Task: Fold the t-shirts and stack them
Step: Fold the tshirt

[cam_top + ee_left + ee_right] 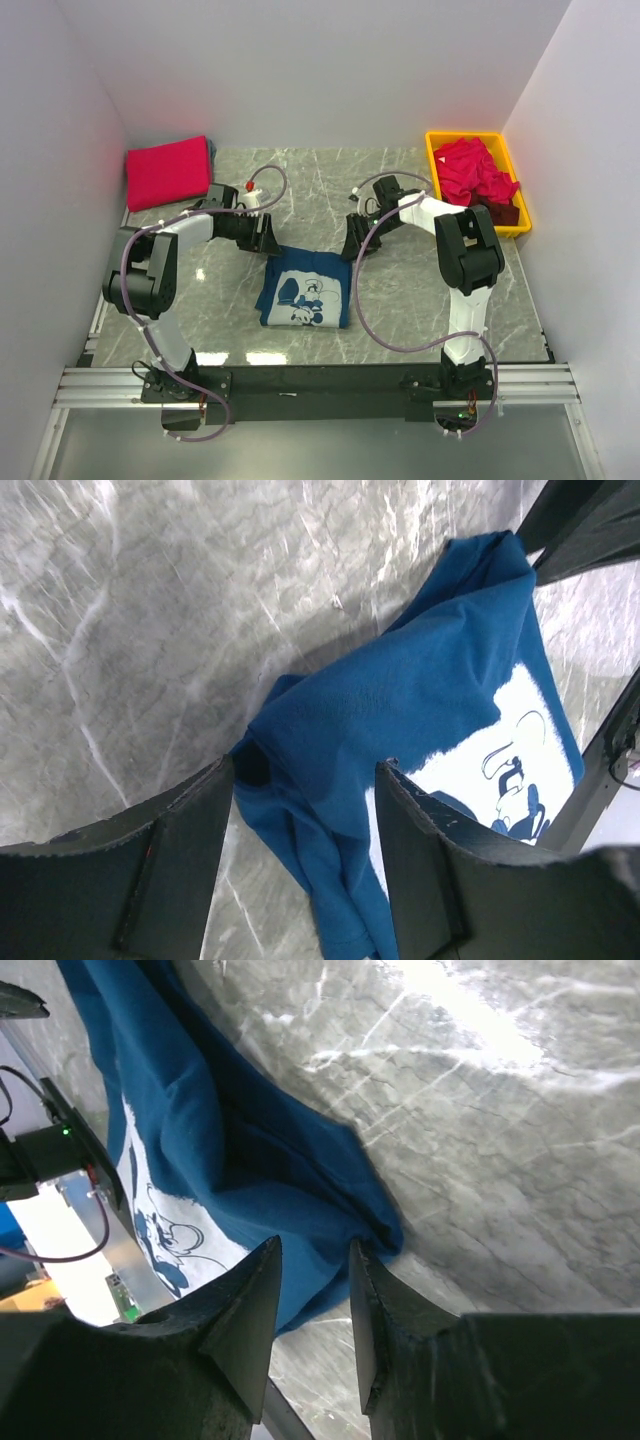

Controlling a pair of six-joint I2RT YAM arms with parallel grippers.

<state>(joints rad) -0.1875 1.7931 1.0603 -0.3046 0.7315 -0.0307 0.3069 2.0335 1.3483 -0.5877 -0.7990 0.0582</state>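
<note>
Shirt [303,290], navy, folded on worktop [420,190]; left pincer [305,770] wide over far-left corner, closing; right pincer [315,1250] narrow around far-right corner, grip unclear.

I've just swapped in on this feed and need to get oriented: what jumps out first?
A blue t-shirt with a white cartoon print lies mid-table, with the left pincer and right pincer at its far corners. A folded red-pink t-shirt sits at the far left. A yellow bin at the far right holds a heap of red-pink and maroon shirts.
</note>
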